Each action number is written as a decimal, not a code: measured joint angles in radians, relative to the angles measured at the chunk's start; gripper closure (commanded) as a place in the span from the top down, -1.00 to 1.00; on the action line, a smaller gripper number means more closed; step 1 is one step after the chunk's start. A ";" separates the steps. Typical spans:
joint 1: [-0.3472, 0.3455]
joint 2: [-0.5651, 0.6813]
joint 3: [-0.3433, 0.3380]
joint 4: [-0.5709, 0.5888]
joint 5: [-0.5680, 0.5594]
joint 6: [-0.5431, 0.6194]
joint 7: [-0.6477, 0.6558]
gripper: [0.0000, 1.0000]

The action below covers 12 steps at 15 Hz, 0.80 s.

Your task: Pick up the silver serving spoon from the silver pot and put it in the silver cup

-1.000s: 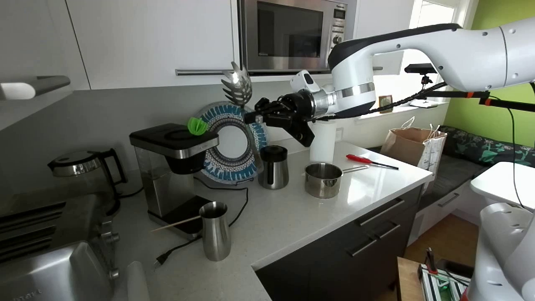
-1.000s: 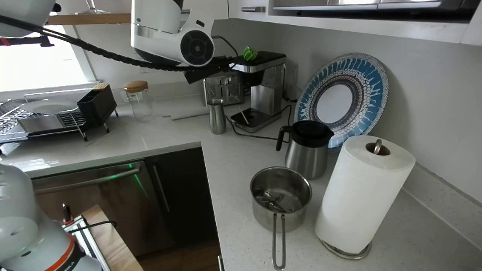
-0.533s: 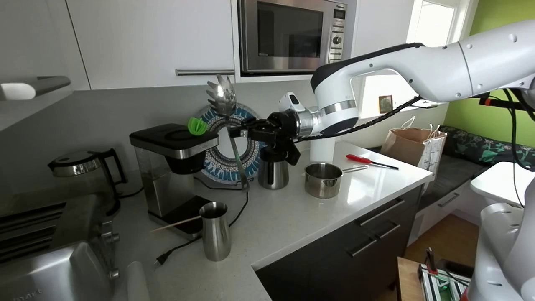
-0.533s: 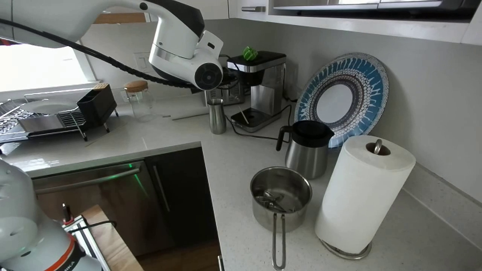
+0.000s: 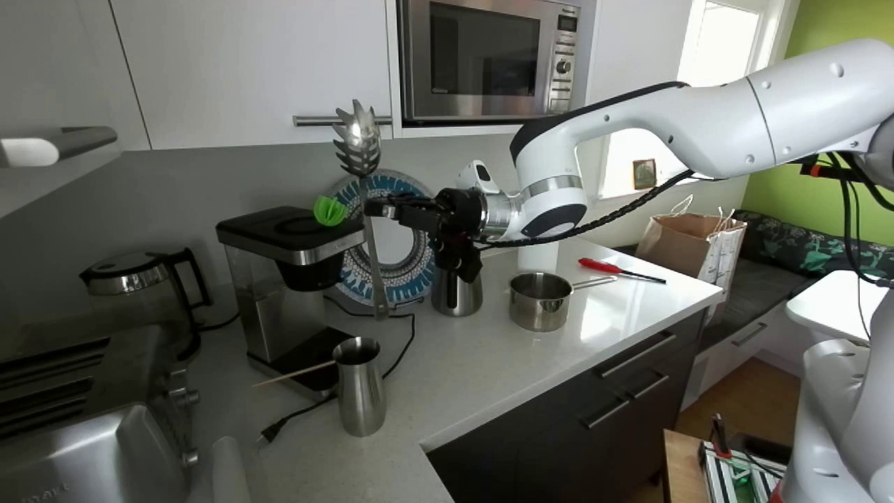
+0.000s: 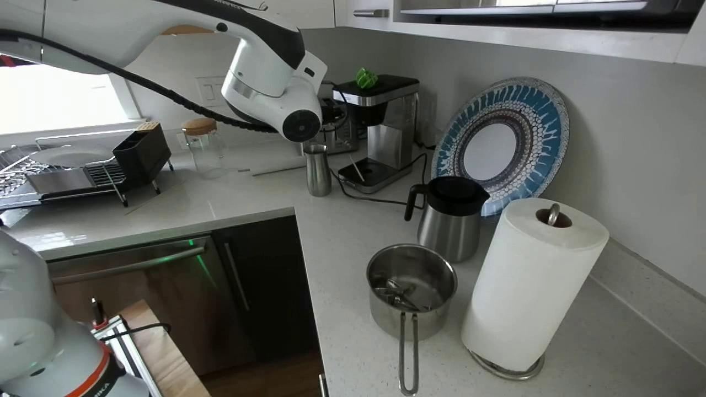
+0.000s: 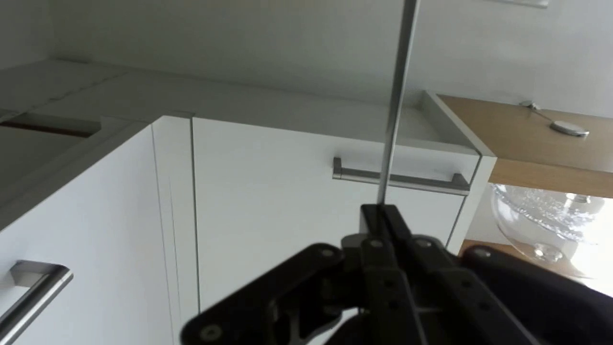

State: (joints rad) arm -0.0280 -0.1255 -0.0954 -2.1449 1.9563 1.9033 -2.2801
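Note:
My gripper [image 5: 370, 207] is shut on the handle of the silver serving spoon [image 5: 373, 244]. The spoon is held nearly upright in the air, its pronged, slotted head up and its handle end down. In the wrist view the gripper [image 7: 379, 211] pinches the thin handle [image 7: 396, 105]. The silver cup [image 5: 362, 395] stands upright on the counter, below the spoon's handle end and apart from it; it also shows in an exterior view [image 6: 318, 175]. The silver pot [image 5: 539, 307] stands farther along the counter; inside the pot [image 6: 411, 322] lie several small metal pieces. The spoon is hidden in that view.
A coffee maker [image 5: 293, 244] with a black cord stands beside the cup. A thin wooden stick [image 5: 293, 374] shows next to the cup. A patterned plate [image 5: 419, 279], a steel jug [image 5: 457, 290], a paper towel roll [image 6: 532, 286] and a toaster [image 5: 105, 419] stand around. Cabinets hang above.
The arm has moved the spoon toward the coffee maker and cup, and somewhat lower. The spoon has turned more upright. The pot and cup have not moved.

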 measured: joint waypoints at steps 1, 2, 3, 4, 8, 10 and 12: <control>0.000 0.010 0.009 0.002 0.029 0.000 -0.016 -0.98; 0.000 0.020 0.017 0.004 0.046 0.000 -0.025 -0.98; 0.000 0.031 0.023 0.007 0.053 0.000 -0.026 -0.98; 0.000 0.044 0.027 0.010 0.055 0.000 -0.026 -0.98; 0.000 0.091 0.031 0.017 0.072 0.000 -0.050 -0.98; 0.000 0.115 0.032 0.023 0.098 -0.002 -0.075 -0.98; 0.000 0.137 0.035 0.028 0.118 -0.005 -0.087 -0.98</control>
State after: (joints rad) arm -0.0280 0.0112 -0.0608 -2.1174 2.0742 1.8983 -2.3672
